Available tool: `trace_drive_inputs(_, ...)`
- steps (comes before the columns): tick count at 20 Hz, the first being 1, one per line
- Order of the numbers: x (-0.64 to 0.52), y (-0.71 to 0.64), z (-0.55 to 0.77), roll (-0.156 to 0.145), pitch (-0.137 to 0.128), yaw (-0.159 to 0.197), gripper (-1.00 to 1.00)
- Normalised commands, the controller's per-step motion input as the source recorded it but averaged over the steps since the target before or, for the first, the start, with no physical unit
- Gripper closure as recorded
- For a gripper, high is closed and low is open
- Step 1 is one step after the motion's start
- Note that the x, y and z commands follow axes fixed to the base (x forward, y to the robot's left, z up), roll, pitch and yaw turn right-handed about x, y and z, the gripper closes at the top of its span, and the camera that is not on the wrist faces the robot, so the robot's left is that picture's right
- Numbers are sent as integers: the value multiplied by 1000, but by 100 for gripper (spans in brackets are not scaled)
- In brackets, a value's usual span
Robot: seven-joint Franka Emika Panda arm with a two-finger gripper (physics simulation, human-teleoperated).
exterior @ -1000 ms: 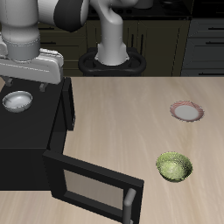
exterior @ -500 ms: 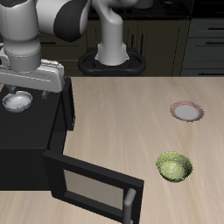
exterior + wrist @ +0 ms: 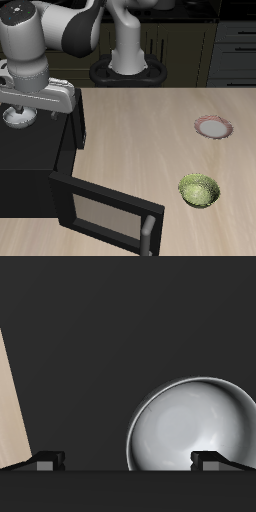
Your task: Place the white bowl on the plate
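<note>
On top of the black box [image 3: 30,160], the small shiny grey-white bowl [image 3: 190,423] sits just under the gripper [image 3: 130,460], whose fingers [image 3: 47,461] are spread wide and hold nothing.

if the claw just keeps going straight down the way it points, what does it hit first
Probably the white bowl: one claw fingertip is over the bowl, the other over the black microwave top. Depth is unclear, so which touches first is uncertain.

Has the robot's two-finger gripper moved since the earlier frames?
Yes. The gripper has come down toward the small whitish-grey metallic bowl atop the black microwave.
</note>
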Motion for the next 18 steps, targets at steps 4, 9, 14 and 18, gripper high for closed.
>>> trace_drive_inputs(4,-38,36,-224,12,35,15,-100)
trace_drive_inputs(9,-68,53,-234,-2,22,24,100)
trace_drive_inputs(14,-36,-69,-118,-25,28,8,100)
trace_drive_inputs(18,-98,-17,37,6,-5,0,100)
